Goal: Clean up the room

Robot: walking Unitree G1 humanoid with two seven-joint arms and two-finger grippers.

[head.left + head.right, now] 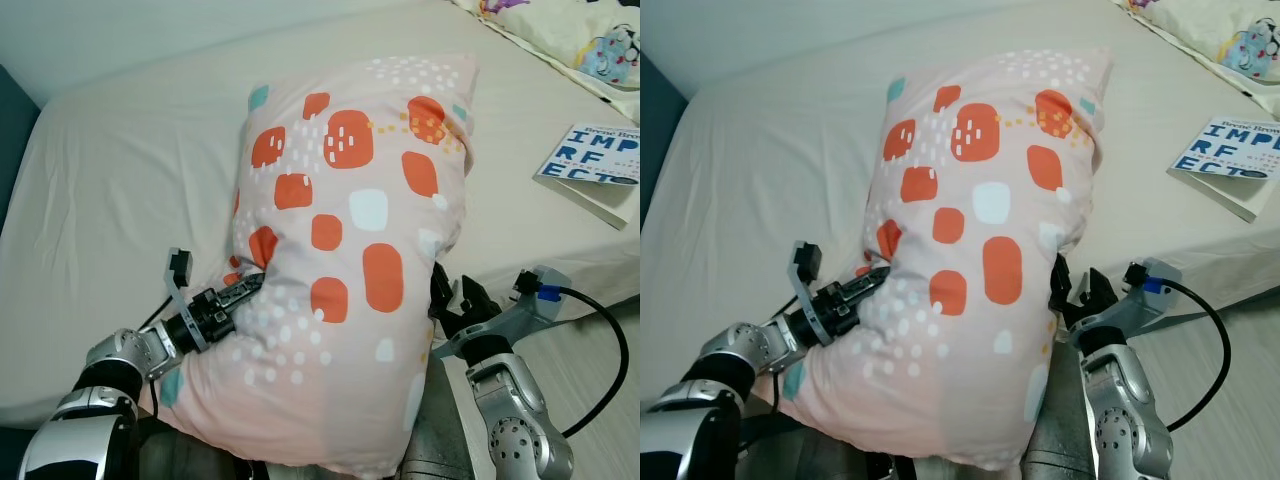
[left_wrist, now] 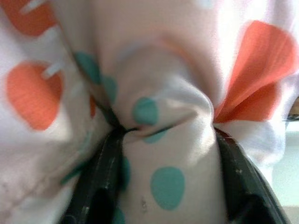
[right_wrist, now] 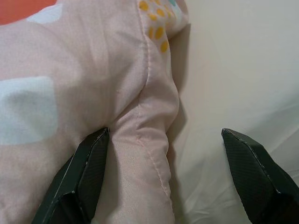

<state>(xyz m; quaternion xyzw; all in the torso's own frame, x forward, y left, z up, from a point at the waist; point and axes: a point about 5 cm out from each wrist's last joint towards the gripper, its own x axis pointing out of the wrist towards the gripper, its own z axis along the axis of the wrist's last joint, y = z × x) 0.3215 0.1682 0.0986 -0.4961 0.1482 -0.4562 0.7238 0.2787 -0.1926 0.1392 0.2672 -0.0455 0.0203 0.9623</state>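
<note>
Pinching a bunched fold of the pillow (image 1: 340,250), the left pincer (image 1: 245,290) is clamping its near left edge. The pillow is lying on the bed (image 1: 130,150). The right pincer (image 1: 452,305) is spreading wide, one finger touching the pillow's right seam. A book (image 1: 595,165) is resting further right.

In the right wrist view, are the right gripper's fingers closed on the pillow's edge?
No: the right gripper has its fingers spread wide, with the pillow seam lying loose between them.
</note>
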